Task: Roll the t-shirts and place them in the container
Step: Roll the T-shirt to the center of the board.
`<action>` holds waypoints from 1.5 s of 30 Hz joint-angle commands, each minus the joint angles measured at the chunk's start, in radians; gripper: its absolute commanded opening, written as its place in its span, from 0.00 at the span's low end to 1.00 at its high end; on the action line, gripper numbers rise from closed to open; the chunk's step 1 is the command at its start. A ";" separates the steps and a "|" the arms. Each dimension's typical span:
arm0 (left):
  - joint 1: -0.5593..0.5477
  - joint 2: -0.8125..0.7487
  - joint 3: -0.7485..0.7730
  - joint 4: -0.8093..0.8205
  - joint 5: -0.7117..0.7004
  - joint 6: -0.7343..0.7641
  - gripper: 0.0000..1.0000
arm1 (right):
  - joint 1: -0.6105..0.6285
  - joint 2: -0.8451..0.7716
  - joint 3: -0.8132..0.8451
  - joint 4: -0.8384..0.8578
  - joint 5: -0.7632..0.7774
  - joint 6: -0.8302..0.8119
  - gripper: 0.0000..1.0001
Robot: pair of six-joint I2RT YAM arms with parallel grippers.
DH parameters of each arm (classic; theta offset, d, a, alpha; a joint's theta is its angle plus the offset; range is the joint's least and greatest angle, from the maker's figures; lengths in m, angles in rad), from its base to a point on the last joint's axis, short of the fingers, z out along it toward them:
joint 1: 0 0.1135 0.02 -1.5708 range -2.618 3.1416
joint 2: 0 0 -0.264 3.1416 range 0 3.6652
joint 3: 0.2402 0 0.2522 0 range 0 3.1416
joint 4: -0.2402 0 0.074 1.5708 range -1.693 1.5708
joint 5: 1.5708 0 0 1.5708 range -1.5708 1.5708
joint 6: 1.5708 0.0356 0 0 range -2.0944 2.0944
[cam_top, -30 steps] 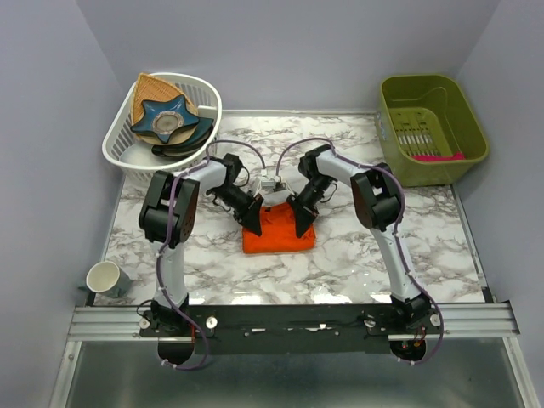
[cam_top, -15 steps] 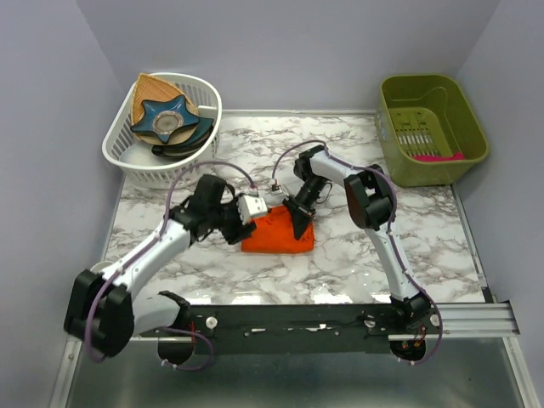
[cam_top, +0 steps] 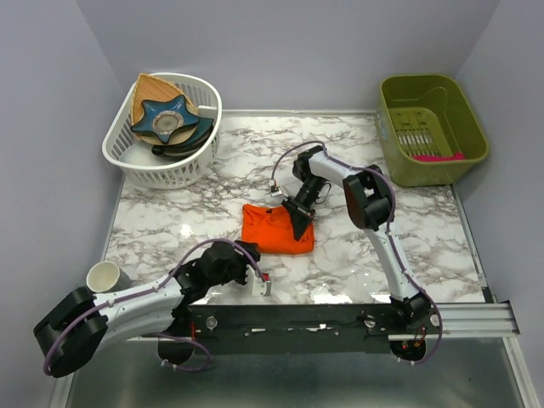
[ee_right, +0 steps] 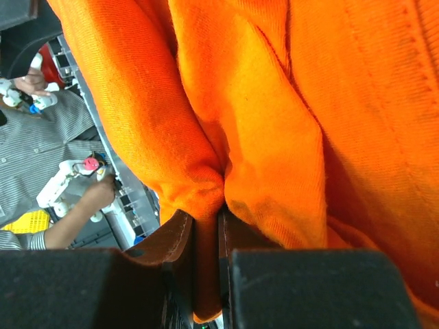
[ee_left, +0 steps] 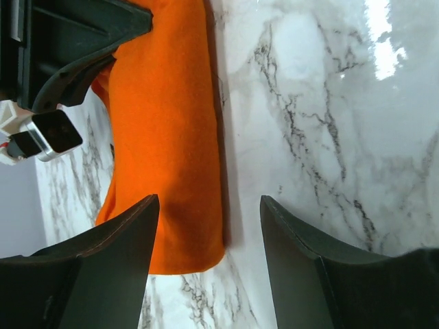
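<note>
The bright orange short-sleeved t-shirt of soft plain fabric (cam_top: 274, 229) is lying bunched into a compact, roughly rectangular bundle on the white marble-patterned table with grey veins (cam_top: 382, 246). My right claw (cam_top: 299, 223) is pressing down on the bundle's right end. In the right wrist view its two dark fingers (ee_right: 175, 240) are standing close together, clamped on a thick fold of the orange cloth (ee_right: 274, 103) that is bulging up on both sides of them.

My left claw (cam_top: 262, 285) is hanging low over the table's near edge, with the shirt just ahead of its tips and not touching them. In the left wrist view its fingers (ee_left: 123, 233) are standing well apart, holding nothing. The long edge of the orange bundle (ee_left: 164, 137) is running away between them, toward my right claw's black finger (ee_left: 82, 41).

Far beyond my left claw, a white plastic slotted basket (cam_top: 127, 157) is holding a dark blue star-shaped dish (cam_top: 166, 119) and a tan woven wedge-shaped piece (cam_top: 151, 89). Off to that claw's left, a white cup (cam_top: 104, 276) is standing at the table's edge. Far to the right of my right claw, an olive-green plastic bin (cam_top: 472, 136) is sitting with something pink (cam_top: 442, 156) inside it.
</note>
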 commanded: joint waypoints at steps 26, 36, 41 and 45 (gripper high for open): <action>-0.023 0.378 0.252 -0.151 -0.058 -0.011 0.00 | -0.012 -0.075 -0.099 0.031 0.142 -0.149 0.55; 0.029 0.365 0.458 -0.495 0.269 -0.131 0.00 | -0.184 -0.821 -0.673 0.630 0.152 -0.124 1.00; 0.119 0.451 0.583 -0.573 0.401 -0.221 0.00 | -0.109 -1.222 -1.118 1.096 0.224 -0.199 0.99; 0.175 0.528 0.654 -0.615 0.480 -0.269 0.00 | 0.012 -1.415 -1.348 1.282 0.314 -0.299 1.00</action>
